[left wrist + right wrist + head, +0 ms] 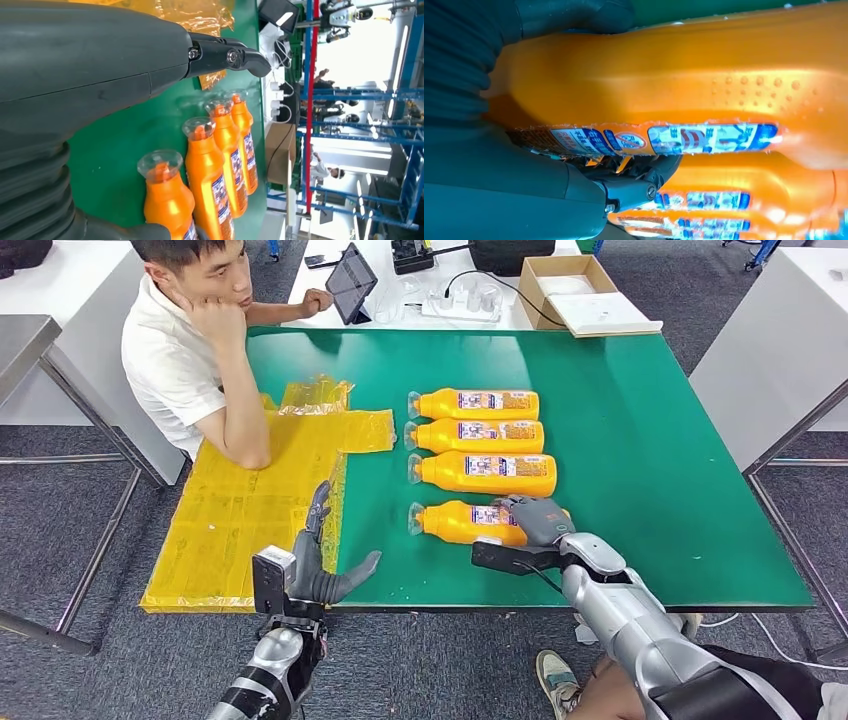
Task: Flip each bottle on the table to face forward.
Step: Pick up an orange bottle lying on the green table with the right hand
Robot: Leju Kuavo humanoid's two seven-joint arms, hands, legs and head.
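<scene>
Several orange bottles lie on their sides in a row on the green table [650, 460], clear caps pointing left. My right hand [538, 520] grips the nearest bottle [455, 522] around its base end. In the right wrist view this bottle [704, 85] is pressed against my palm, label edge showing, with my thumb [634, 190] along its upper edge. The other bottles [480, 472] [476, 436] [478, 403] lie beyond, labels up. My left hand [320, 565] hovers open at the table's near edge, left of the bottles, holding nothing; its fingers [225, 55] are spread to the left of the caps [161, 165].
A person [195, 340] sits at the table's left side, elbow on crumpled yellow plastic sheets [250, 510]. A tablet [351, 280], a power strip and a cardboard box [570, 290] sit on the white table behind. Bare green surface stretches to the right of the bottles.
</scene>
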